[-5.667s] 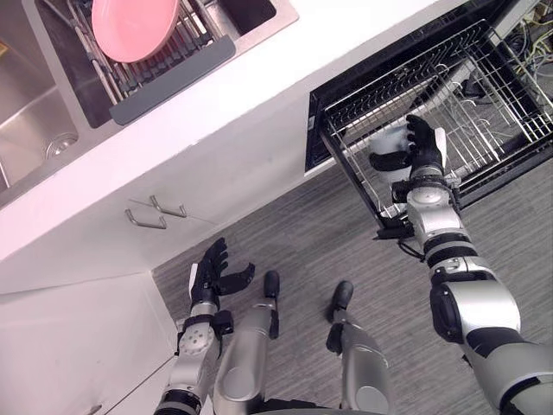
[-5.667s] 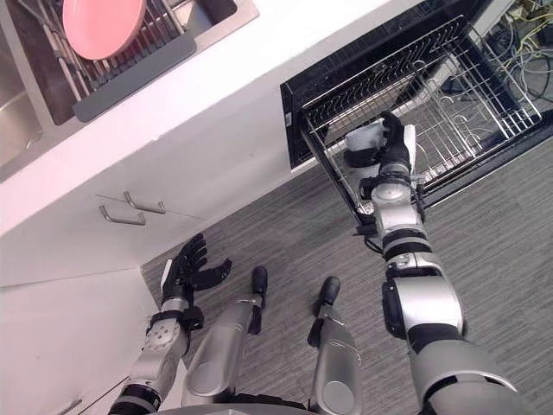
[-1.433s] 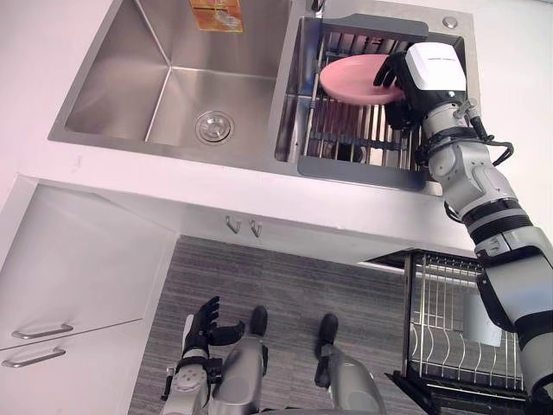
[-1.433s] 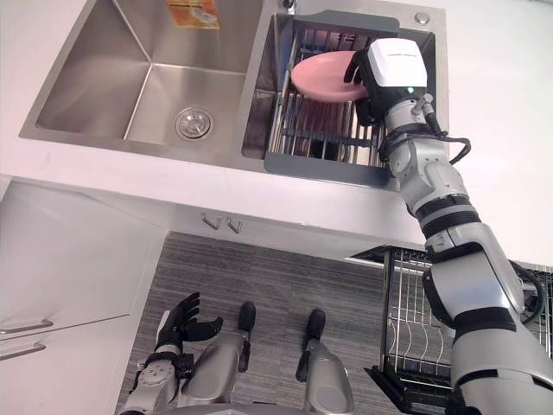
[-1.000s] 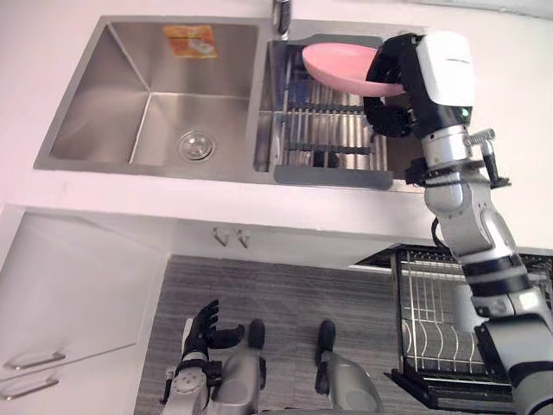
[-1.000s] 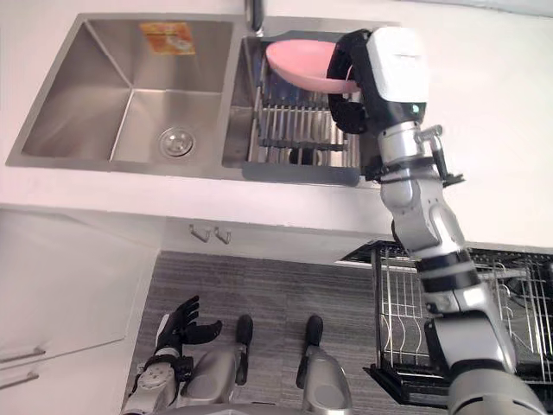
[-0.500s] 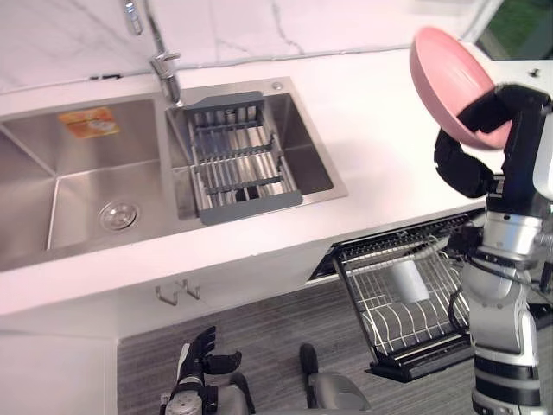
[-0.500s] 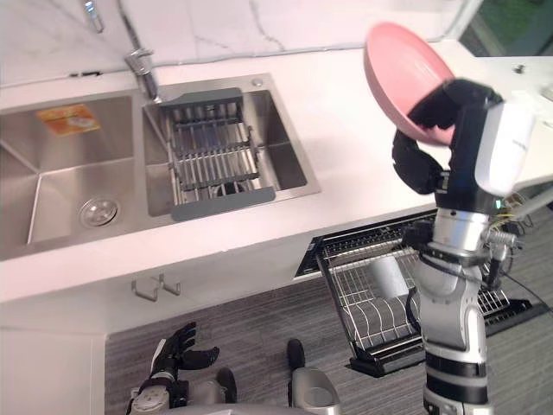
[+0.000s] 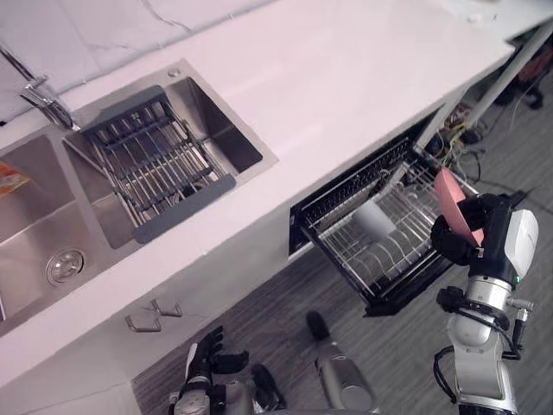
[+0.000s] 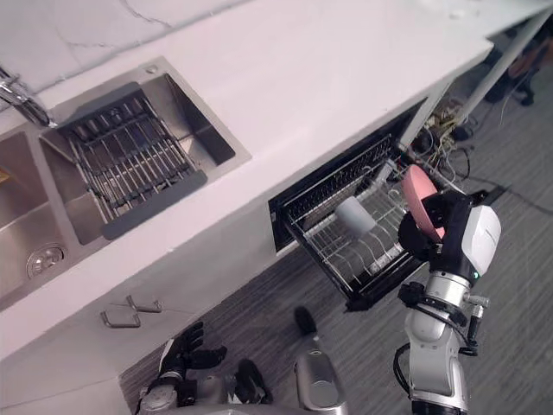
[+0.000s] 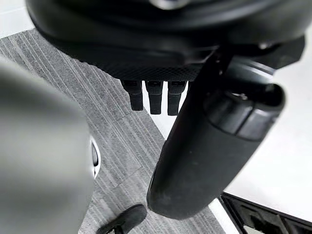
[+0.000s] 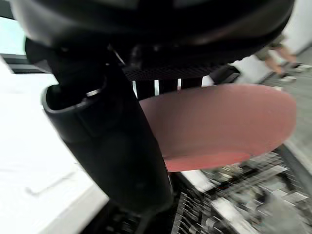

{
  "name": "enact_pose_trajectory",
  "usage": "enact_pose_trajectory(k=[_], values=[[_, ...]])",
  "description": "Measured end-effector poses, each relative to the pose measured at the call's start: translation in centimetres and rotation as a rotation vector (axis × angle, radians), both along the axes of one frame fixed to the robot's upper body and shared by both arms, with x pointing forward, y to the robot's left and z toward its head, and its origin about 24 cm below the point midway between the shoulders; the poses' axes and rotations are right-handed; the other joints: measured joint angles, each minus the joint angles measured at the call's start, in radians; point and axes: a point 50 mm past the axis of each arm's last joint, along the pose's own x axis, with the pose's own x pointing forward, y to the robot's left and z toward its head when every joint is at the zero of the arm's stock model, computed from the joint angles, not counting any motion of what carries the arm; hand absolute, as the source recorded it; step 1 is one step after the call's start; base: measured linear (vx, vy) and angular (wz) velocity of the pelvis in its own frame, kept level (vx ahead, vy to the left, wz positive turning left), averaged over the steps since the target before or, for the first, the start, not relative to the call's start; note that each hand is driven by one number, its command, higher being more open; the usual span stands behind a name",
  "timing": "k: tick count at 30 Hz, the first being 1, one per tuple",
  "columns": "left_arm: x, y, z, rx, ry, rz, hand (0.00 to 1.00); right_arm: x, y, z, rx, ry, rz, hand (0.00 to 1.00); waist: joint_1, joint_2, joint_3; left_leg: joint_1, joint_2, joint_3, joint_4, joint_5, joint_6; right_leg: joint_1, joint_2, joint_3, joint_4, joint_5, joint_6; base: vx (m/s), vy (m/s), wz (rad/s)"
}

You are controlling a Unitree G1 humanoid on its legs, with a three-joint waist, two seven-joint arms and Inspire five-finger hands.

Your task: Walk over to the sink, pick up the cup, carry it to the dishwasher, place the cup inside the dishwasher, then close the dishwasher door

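White kitchen tabletop (image 9: 346, 78), dishwasher rack (image 9: 406, 255) pulled out below. The white cup (image 9: 375, 219) is seen lying in the rack: likely light, rigid, slippery, best gripped round its body. A pink plate (image 9: 455, 207) is clamped by the right hand (image 9: 454, 239); the left hand (image 9: 207, 359) is hung low, fingers relaxed.

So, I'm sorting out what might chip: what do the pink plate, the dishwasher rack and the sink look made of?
Pink plate: matte, even colour with no glare, so probably plastic or melamine; ceramic is not ruled out. Dishwasher rack: thin silvery metal wire in a grid, plated or coated. Sink: brushed stainless steel, grey with a soft sheen.
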Motion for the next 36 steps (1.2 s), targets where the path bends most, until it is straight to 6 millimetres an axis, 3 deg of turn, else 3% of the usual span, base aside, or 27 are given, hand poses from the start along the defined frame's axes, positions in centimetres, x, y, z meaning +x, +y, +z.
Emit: enact_pose_trajectory(k=[3,8,10,13,19,20,24,29,31,36], values=[[1.3,-0.5,0.5,-0.014,-0.038,-0.003,0.90,1.3,-0.2,0.0,0.056,-0.018,0.007,0.30,0.010,0.000,0.032,-0.050,0.016,0.021,0.029,-0.008,-0.003,-0.051,0.001,-0.004,0.002,0.019,-0.008,-0.03,0.016,-0.23],[3.8,-1.8,1.6,-0.041,-0.121,-0.021,0.90,5.2,-0.9,3.4,0.068,-0.142,0.057,0.30,0.036,0.003,0.093,-0.114,0.039,0.038,0.064,-0.013,-0.004,-0.115,0.012,0.000,0.002,0.047,0.018,0.02,-0.025,-0.13],[4.8,-2.5,2.3,-0.056,-0.160,-0.032,0.90,7.2,-1.1,4.3,0.101,-0.154,0.084,0.30,0.058,0.015,0.118,-0.140,0.046,0.043,0.067,-0.013,-0.005,-0.144,0.019,0.004,0.004,0.055,0.022,0.05,-0.043,-0.08],[5.5,-2.7,2.7,-0.060,-0.184,-0.035,0.90,9.4,-0.6,4.8,0.136,-0.123,0.136,0.30,0.062,0.038,0.139,-0.169,0.049,0.044,0.066,-0.013,-0.006,-0.175,0.021,0.004,0.007,0.058,0.023,0.06,-0.043,-0.03],[6.4,-2.9,3.2,-0.071,-0.219,-0.024,0.90,10.9,-1.4,5.0,0.159,-0.076,0.138,0.30,0.078,0.050,0.171,-0.179,0.043,0.049,0.059,-0.012,-0.006,-0.192,0.020,0.011,0.012,0.057,0.023,0.03,-0.018,-0.02],[6.4,-2.9,3.3,-0.071,-0.223,-0.023,0.90,11.1,-1.5,5.1,0.167,-0.075,0.136,0.90,0.078,0.050,0.171,-0.179,0.040,0.049,0.057,-0.010,-0.006,-0.192,0.018,0.011,0.012,0.057,0.023,0.00,-0.021,0.04],[6.5,-2.9,3.3,-0.072,-0.229,-0.022,0.90,11.7,-1.8,6.0,0.189,-0.094,0.131,0.90,0.078,0.050,0.171,-0.179,0.029,0.044,0.047,-0.001,-0.004,-0.193,0.009,0.008,0.012,0.058,0.025,0.00,-0.025,0.07],[6.5,-3.3,3.4,-0.077,-0.233,-0.010,0.90,11.0,-1.4,6.8,0.216,-0.163,0.127,0.90,0.083,0.050,0.171,-0.179,0.024,0.035,0.037,0.009,-0.006,-0.190,0.003,-0.002,0.012,0.058,0.025,0.01,-0.043,0.07],[6.7,-3.6,3.5,-0.087,-0.240,-0.007,0.90,8.4,-0.5,7.9,0.217,-0.301,0.123,0.90,0.083,0.050,0.171,-0.168,0.027,0.021,0.036,0.011,-0.006,-0.171,0.003,-0.017,0.008,0.058,0.025,0.05,-0.059,0.14],[6.8,-4.1,3.8,-0.102,-0.250,-0.006,0.90,3.7,-0.4,8.7,0.190,-0.454,0.067,0.90,0.081,0.049,0.170,-0.101,0.029,-0.002,0.029,0.011,-0.006,-0.091,0.001,-0.042,0.000,0.049,0.021,0.02,-0.025,0.13]])
